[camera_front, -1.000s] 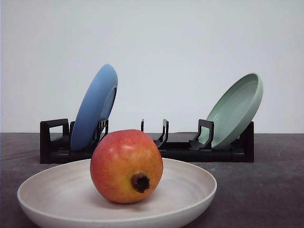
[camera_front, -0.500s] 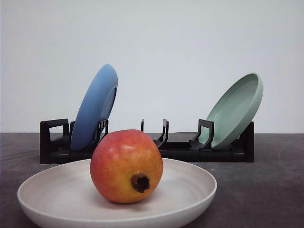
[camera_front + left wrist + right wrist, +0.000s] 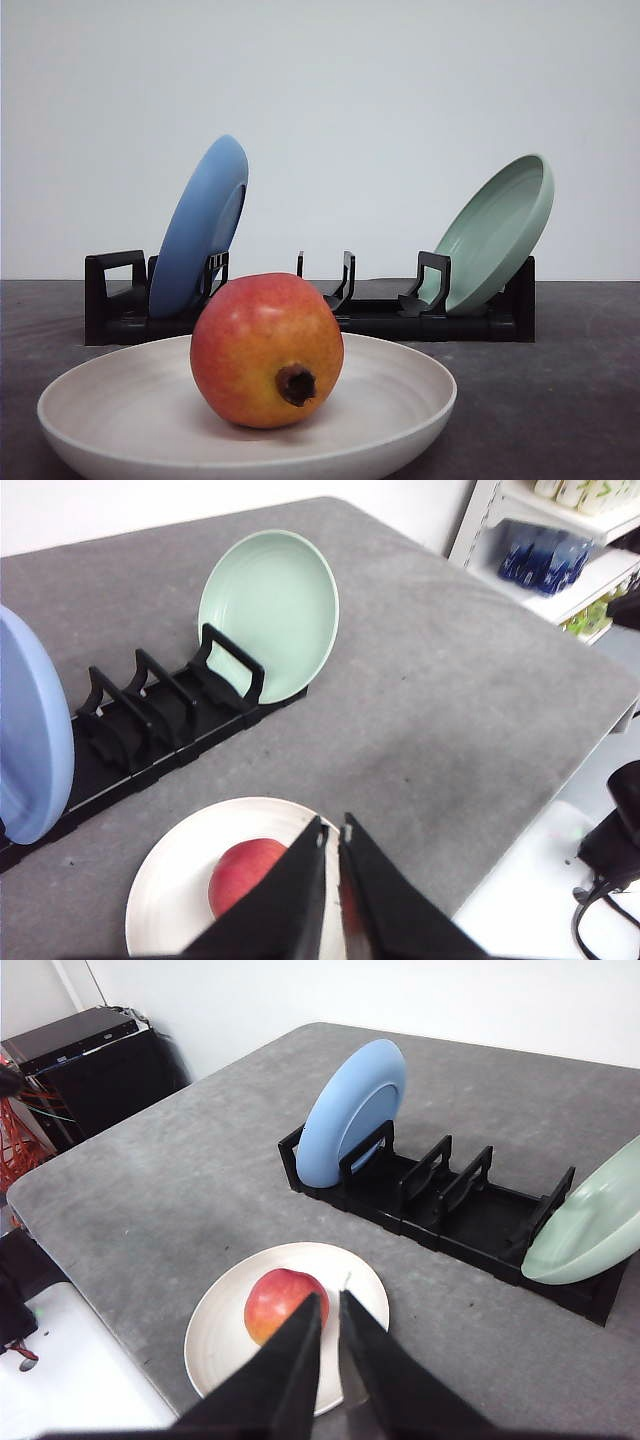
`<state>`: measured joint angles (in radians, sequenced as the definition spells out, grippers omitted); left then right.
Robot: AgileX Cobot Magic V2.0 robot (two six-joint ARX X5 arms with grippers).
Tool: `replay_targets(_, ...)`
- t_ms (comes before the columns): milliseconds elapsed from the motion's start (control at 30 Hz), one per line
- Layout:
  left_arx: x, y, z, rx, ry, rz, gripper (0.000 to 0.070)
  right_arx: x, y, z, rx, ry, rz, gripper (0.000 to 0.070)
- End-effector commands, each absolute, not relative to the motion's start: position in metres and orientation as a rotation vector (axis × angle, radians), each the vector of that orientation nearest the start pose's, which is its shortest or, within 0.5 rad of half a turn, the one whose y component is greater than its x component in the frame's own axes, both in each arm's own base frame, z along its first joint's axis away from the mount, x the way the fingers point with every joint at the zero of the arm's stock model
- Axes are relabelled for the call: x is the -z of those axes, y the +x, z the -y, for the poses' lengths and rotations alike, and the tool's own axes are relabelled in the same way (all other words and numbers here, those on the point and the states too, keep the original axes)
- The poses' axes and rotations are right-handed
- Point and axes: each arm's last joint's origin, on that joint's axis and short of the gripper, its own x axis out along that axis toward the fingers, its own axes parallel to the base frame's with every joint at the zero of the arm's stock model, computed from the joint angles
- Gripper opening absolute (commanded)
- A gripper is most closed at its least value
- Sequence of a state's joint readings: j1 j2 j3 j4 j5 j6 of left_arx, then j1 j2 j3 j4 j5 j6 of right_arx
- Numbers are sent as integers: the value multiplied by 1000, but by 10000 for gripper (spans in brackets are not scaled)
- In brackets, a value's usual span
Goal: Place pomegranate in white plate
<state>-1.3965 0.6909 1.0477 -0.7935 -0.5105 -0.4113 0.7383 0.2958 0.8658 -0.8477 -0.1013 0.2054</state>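
Observation:
The pomegranate, red blending to yellow-orange with a dark calyx nub facing the camera, rests inside the white plate near the table's front edge. It also lies in the white plate under the left wrist camera, where my left gripper hovers above it, shut and empty. The right wrist camera likewise looks down on the pomegranate in the white plate, with my right gripper shut, holding nothing, well above the fruit.
A black dish rack stands behind the plate, holding a blue plate at its left end and a pale green plate at its right end. The middle slots are vacant. Grey table surface surrounds everything.

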Motion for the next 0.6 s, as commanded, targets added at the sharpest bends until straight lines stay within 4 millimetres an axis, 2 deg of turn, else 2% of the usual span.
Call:
replay_targets(0, -378, 33, 102, 790, -32, -412, 0, -340, 23, -25, -813, 100, -336, 28)
replay_targets(100, -373, 43, 94, 710, -42, -405, 0, -340, 23, -25, -814, 100, -336, 28)
replay_targets(233, -357, 64, 80, 496, 19, -343, 0, -340, 23, -25, -813, 100, -336, 28)
replay_targets(367, -325, 76, 57, 349, 68, -273, 0, -340, 23, -25, -815, 100, -336, 28)
replay_targets(567, -269, 78, 27, 178, 121, -162, 0, -340, 23, -25, -815, 100, -336, 28)
